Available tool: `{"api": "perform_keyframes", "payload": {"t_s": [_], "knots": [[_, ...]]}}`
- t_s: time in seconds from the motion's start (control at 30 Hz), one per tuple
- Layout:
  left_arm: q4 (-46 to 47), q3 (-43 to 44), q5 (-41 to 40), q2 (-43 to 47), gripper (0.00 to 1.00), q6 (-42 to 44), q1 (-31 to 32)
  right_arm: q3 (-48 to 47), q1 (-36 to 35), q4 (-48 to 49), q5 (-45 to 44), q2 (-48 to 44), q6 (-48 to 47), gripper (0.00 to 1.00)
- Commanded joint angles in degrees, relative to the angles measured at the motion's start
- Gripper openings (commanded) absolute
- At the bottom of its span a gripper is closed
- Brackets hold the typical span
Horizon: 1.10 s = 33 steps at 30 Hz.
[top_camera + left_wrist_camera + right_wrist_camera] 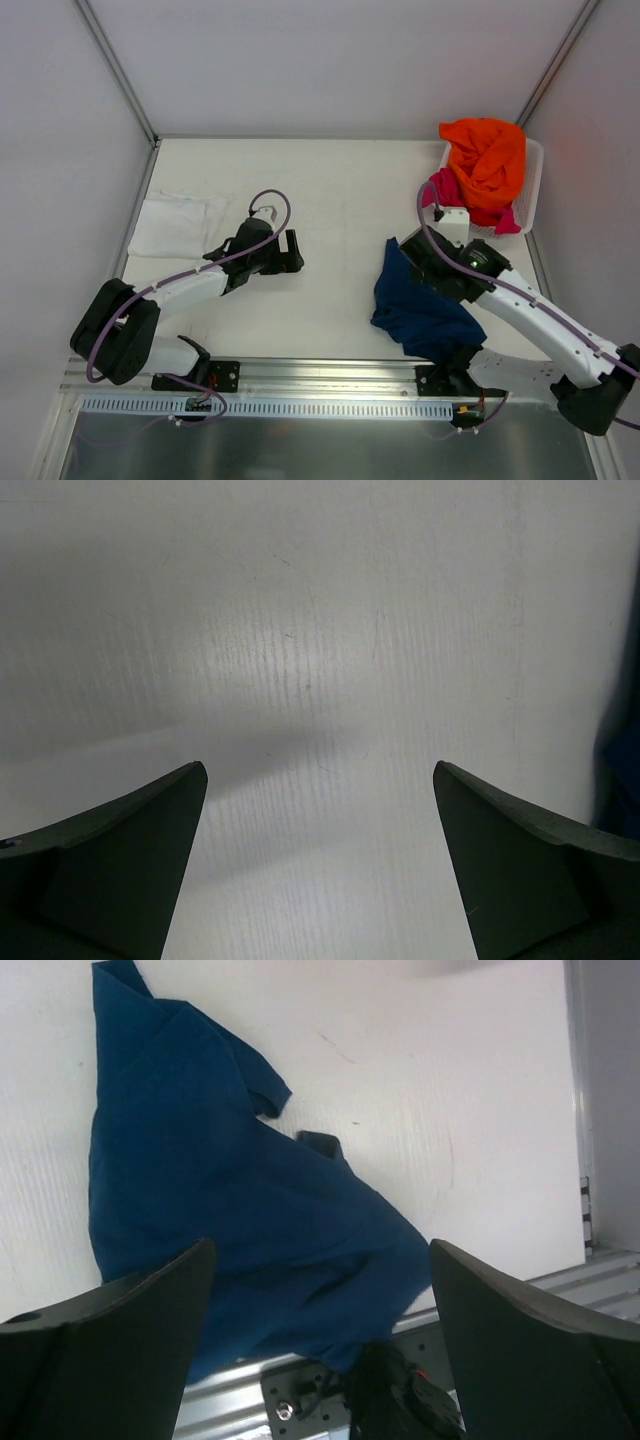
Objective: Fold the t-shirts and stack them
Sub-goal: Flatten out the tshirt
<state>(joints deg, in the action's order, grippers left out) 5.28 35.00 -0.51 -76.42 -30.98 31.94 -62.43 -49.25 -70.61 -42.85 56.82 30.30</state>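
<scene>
White table point(340, 200) carries the navy t-shirt point(230, 1210) crumpled at its near right edge; with right fingers point(120, 1350) and left fingers point(120, 870) both spread wide and empty, best pinch a hem, drag it centreward and flatten first.

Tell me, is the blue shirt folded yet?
Not folded. The blue shirt lies crumpled on the table, one sleeve sticking out.
</scene>
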Motion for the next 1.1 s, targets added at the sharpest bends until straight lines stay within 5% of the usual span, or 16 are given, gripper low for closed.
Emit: {"api": "perform_keyframes", "payload": {"t_s": [0.0,0.2,0.53,0.7,0.73,1.07], "knots": [[0.61,0.42,-0.89,1.27,0.99,-0.66,0.66,2.31,4.59,13.01,5.04,4.52,-8.94,0.91],[0.52,-0.9,-1.16,2.42,0.99,-0.39,0.66,10.57,20.13,29.99,19.37,11.98,-13.51,0.9],[1.84,-0.29,0.34,1.81,0.99,-0.22,1.19,12.08,24.38,39.67,27.72,29.12,-12.9,0.86],[2.02,0.15,-0.01,0.05,0.99,0.04,1.28,9.09,24.12,47.57,38.95,36.68,-13.25,0.34],[1.93,0.33,-0.1,-0.3,0.99,0.13,1.28,7.52,23.68,48.28,39.51,38.53,-13.43,0.06],[1.23,-0.29,-2.47,-0.4,0.99,0.57,1.28,-35.79,11.03,31.43,33.45,64.9,-19.93,0.0]]}}
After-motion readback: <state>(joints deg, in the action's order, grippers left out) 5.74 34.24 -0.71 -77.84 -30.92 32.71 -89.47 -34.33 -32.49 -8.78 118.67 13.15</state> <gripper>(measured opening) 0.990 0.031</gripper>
